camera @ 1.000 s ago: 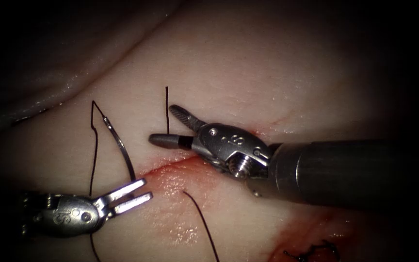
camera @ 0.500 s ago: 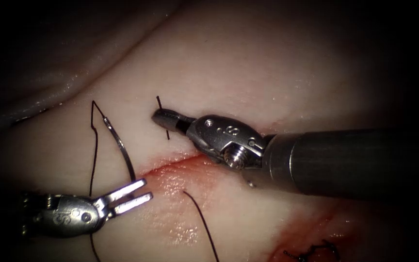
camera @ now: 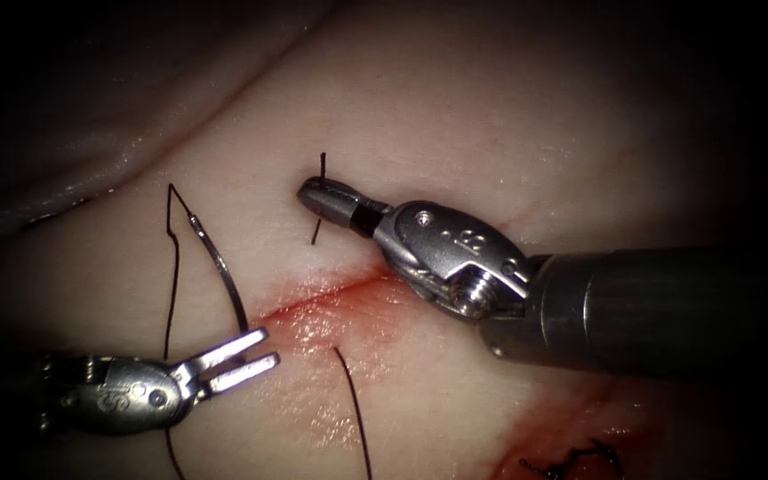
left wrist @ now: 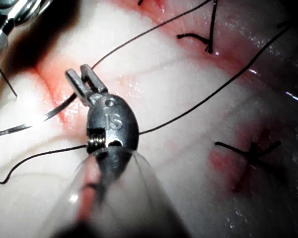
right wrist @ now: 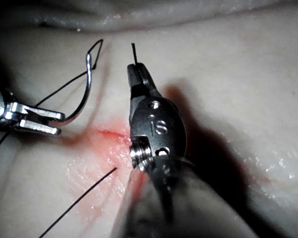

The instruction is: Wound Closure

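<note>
In the endoscope view the left tool point(camera: 258, 350) holds the curved needle point(camera: 221, 267) near its tip end, left of the cut point(camera: 331, 293) and out of the tissue point(camera: 455, 133), while the right tool point(camera: 313, 193) is clamped on a short thread end point(camera: 321, 164) above the cut. The left wrist view shows the left tool point(left wrist: 85, 79) gripping the needle point(left wrist: 39, 119) over red fluid point(left wrist: 49, 82). The right wrist view shows the right tool point(right wrist: 138, 74) closed on the thread end point(right wrist: 133, 52).

knotted stitches point(left wrist: 252, 149), red fluid point(camera: 326, 318) smears
</note>
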